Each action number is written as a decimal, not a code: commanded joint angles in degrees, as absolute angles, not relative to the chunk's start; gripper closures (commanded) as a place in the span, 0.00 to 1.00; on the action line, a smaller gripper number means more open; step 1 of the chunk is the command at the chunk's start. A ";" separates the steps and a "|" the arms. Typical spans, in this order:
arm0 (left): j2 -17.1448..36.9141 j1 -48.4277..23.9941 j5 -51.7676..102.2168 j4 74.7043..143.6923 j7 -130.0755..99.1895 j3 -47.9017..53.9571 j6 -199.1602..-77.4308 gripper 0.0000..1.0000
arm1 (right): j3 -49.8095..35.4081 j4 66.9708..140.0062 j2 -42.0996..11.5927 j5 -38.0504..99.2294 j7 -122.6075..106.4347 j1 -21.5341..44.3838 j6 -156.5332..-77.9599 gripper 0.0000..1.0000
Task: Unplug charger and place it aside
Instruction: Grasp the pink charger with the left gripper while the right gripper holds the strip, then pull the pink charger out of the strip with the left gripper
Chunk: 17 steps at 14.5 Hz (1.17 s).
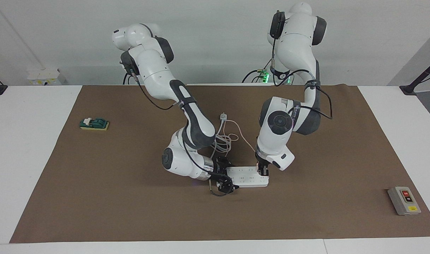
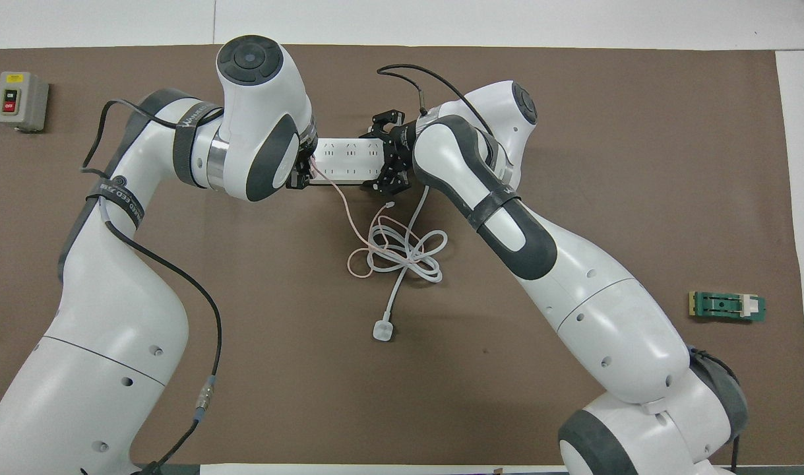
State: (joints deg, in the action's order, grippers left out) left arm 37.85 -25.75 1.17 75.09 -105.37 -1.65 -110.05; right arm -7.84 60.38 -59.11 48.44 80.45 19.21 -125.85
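At the power strip's (image 1: 249, 176) end toward the left arm, the charger is sitting plugged in, though I cannot make out its body under the left gripper (image 1: 263, 171); only its thin pink cable (image 1: 243, 135) is showing, running from that end toward the robots. That gripper is pointing straight down onto the spot, and whether its fingers are closed around the charger I cannot tell. The right gripper (image 1: 224, 175) is lying low at the strip's other end, its fingers spread wide and straddling that end. One white coiled cord (image 2: 405, 254) is lying just beside the strip, nearer the robots, its white plug (image 2: 382, 330) nearer still. One grey switch box (image 1: 404, 200) and one green block (image 1: 94, 124) are lying well apart from the strip, at the two ends of the brown mat (image 1: 130, 197).
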 commanded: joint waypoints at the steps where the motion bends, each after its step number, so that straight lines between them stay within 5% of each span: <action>1: 35.42 -25.75 2.63 74.27 -103.80 -1.93 -103.90 1.00 | -8.35 62.31 -58.45 49.22 77.70 19.07 -126.74 0.82; 2: 34.98 -25.66 3.25 74.27 -103.71 -2.02 -103.45 1.00 | -8.35 62.31 -58.53 49.31 77.43 19.07 -126.83 0.89; 10: 31.73 -24.43 4.92 74.00 -96.36 -2.37 -99.94 1.00 | -8.44 63.54 -58.45 49.39 76.20 19.60 -129.11 0.87; 12: 29.54 -23.47 4.92 74.09 -86.19 -2.55 -98.09 1.00 | -8.44 63.54 -58.45 49.39 76.38 19.69 -129.20 0.39; 13: 27.88 -22.60 4.75 74.27 -80.04 -2.46 -97.56 1.00 | -8.35 63.46 -58.36 49.39 76.46 19.69 -129.20 0.34; 14: 26.73 -21.89 4.66 74.70 -73.63 -2.46 -96.51 1.00 | -8.35 63.46 -58.27 49.39 76.55 19.69 -129.20 0.08; 17: 24.97 -18.29 4.57 74.88 -56.74 -2.37 -92.47 1.00 | -8.35 63.37 -58.10 49.39 76.73 19.60 -129.02 0.00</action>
State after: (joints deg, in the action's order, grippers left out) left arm 27.18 -20.34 4.00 73.27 -66.44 -2.52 -94.70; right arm -7.93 61.44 -58.58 48.44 79.27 19.50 -127.27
